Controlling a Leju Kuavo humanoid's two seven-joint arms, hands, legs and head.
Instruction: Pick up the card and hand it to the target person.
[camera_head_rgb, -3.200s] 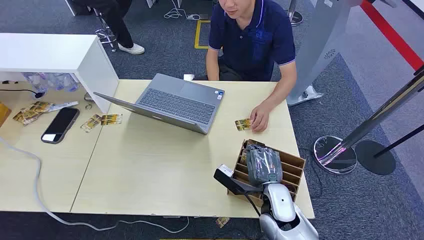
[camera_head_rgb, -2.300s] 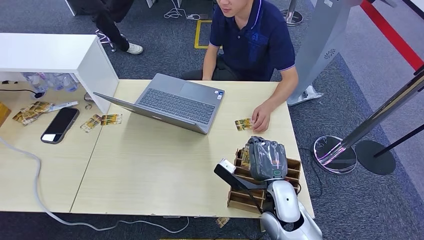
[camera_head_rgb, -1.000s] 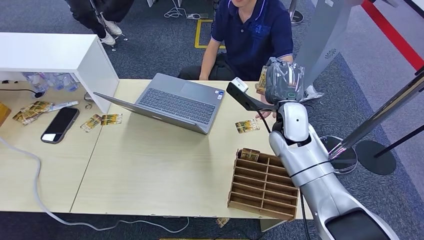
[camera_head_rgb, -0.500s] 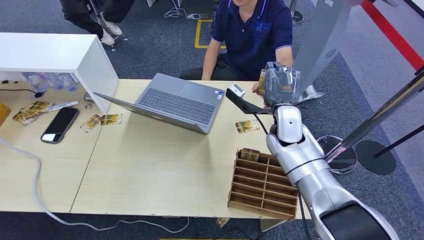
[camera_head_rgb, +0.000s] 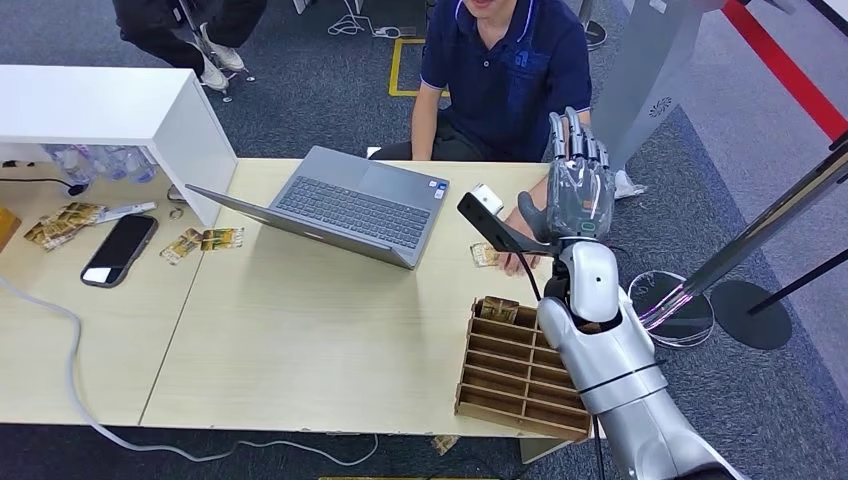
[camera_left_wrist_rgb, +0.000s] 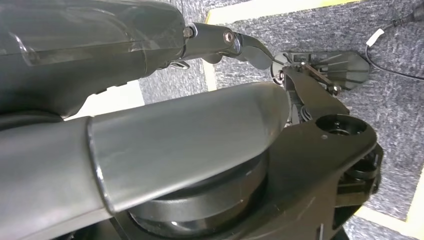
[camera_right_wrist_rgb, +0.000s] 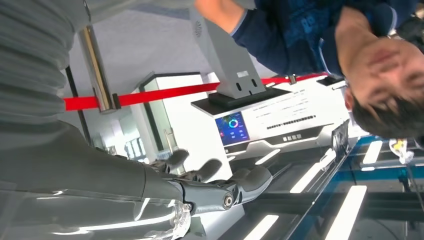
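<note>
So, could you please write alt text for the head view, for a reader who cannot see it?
The robot's silver right arm holds its open grey right hand up, fingers straight, before a seated person in a dark blue polo shirt. Below lie a pale wooden table, an open grey laptop and a brown slotted card rack.

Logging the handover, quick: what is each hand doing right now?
Right hand: open, fingers spread and extended, holding nothing.
Left hand: open; the left wrist view shows dark robot parts, with the hand's fingers extended.
</note>
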